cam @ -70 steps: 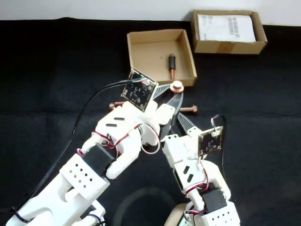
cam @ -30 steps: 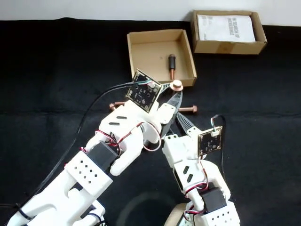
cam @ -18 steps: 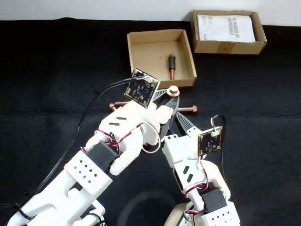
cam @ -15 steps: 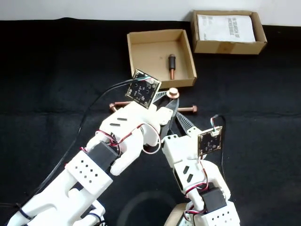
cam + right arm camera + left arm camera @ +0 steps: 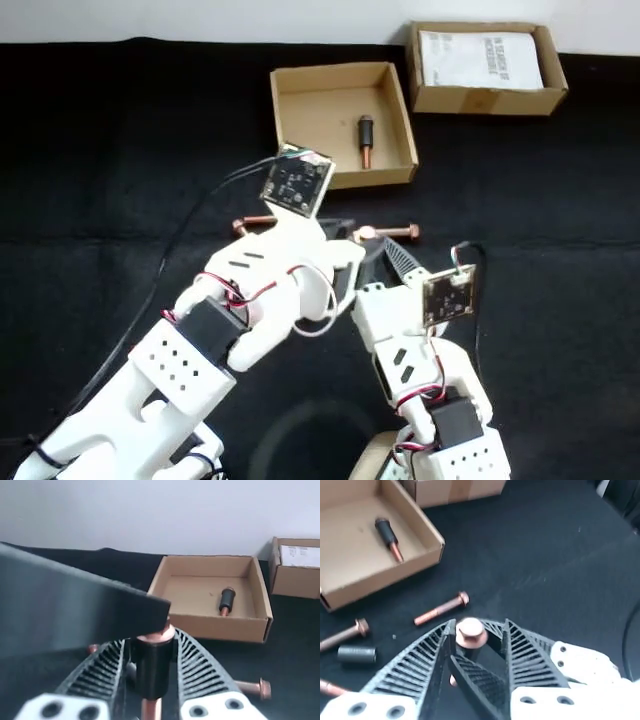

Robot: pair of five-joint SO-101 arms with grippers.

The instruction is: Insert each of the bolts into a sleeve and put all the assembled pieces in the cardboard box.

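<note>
A copper bolt (image 5: 471, 632) stands head-up inside a black sleeve (image 5: 152, 672). My right gripper (image 5: 152, 645) is shut on that sleeve, just in front of the open cardboard box (image 5: 290, 110). My left gripper (image 5: 479, 625) comes in from above with its fingers opening around the bolt's head (image 5: 367, 233); one left finger (image 5: 75, 610) crosses the right wrist view. One assembled piece (image 5: 366, 140) lies in the box. Loose bolts (image 5: 402, 232) (image 5: 248, 225) and a spare sleeve (image 5: 356, 654) lie on the black cloth beside the grippers.
A second cardboard box (image 5: 540, 95) holding a printed sheet stands at the back right. The near wall of the task box (image 5: 375, 177) is a short way beyond the grippers. Another bolt end (image 5: 326, 687) lies by the spare sleeve.
My left gripper has come down and back from near the box wall, lowering the bolt into the sleeve held by the right gripper. The right arm has hardly moved.
</note>
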